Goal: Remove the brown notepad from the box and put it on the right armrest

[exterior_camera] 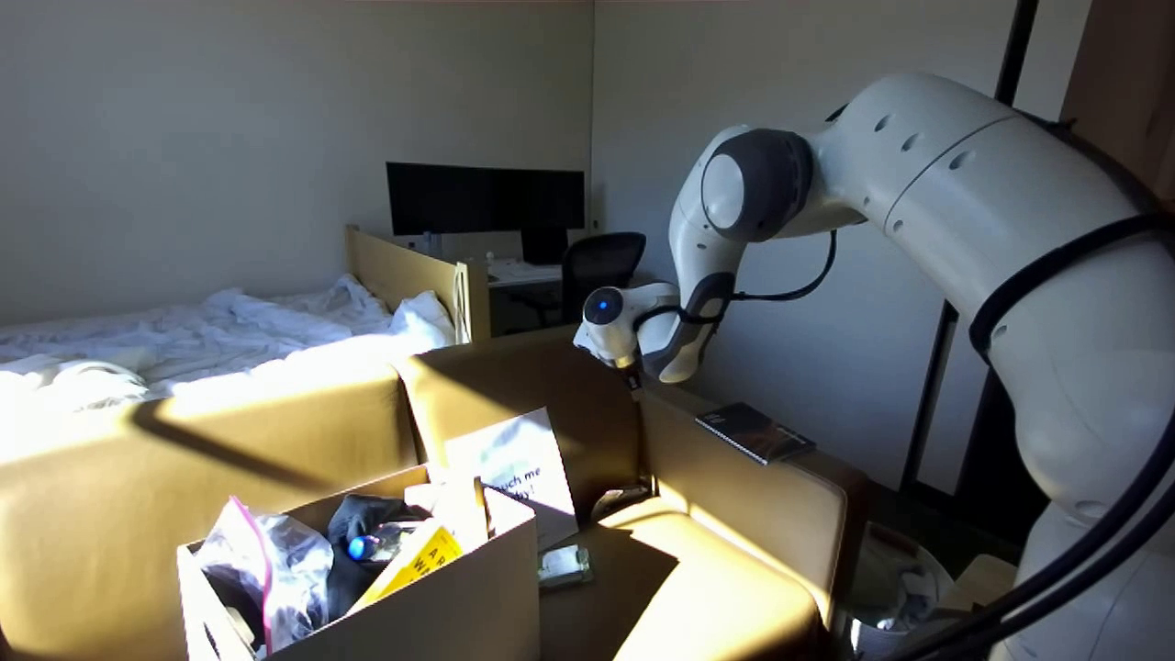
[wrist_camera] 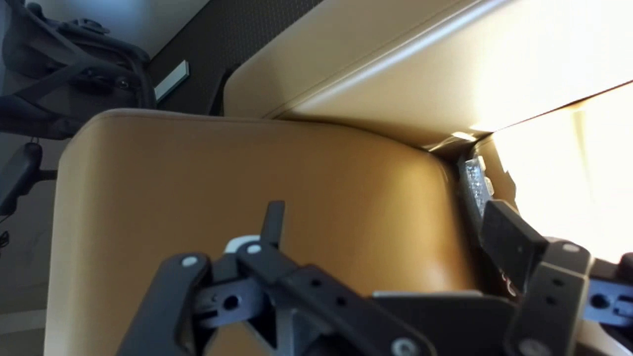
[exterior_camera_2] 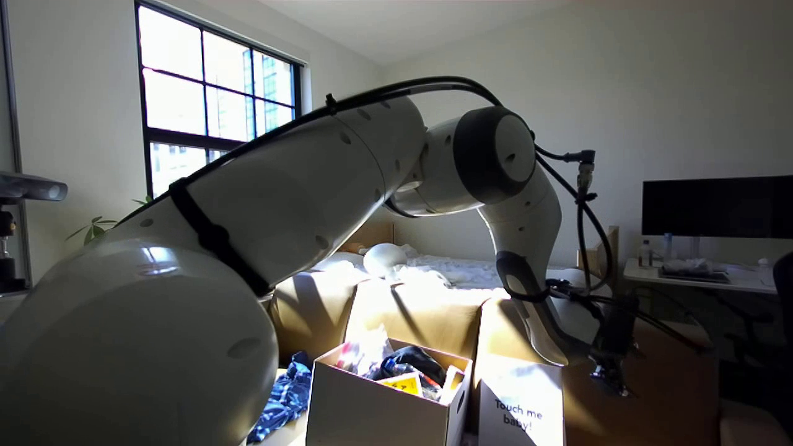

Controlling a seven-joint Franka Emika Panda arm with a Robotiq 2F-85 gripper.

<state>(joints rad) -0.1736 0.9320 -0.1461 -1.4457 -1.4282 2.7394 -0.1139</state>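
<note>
Lying flat on top of the armrest (exterior_camera: 780,516), the notepad (exterior_camera: 755,431) is out of the box (exterior_camera: 459,597). Its wire edge (exterior_camera: 731,442) faces the seat (exterior_camera: 734,592). The gripper (wrist_camera: 386,213) hangs near the back corner of the couch (exterior_camera: 523,381), clear of the notepad. Its fingers (wrist_camera: 512,242) are spread wide, with couch showing between them. Stuffed in the box are a plastic bag (exterior_camera: 298,565), dark cloth (exterior_camera: 367,514) and a yellow thing (exterior_camera: 436,558). Beside it tilts a white sign (exterior_camera_2: 526,385) saying "Touch me baby!" Far back, in an exterior view, a bottle (exterior_camera_2: 645,254) stands near the left corner of the table (exterior_camera_2: 746,282), and a black screen (exterior_camera_2: 718,207) toward its back edge.
</note>
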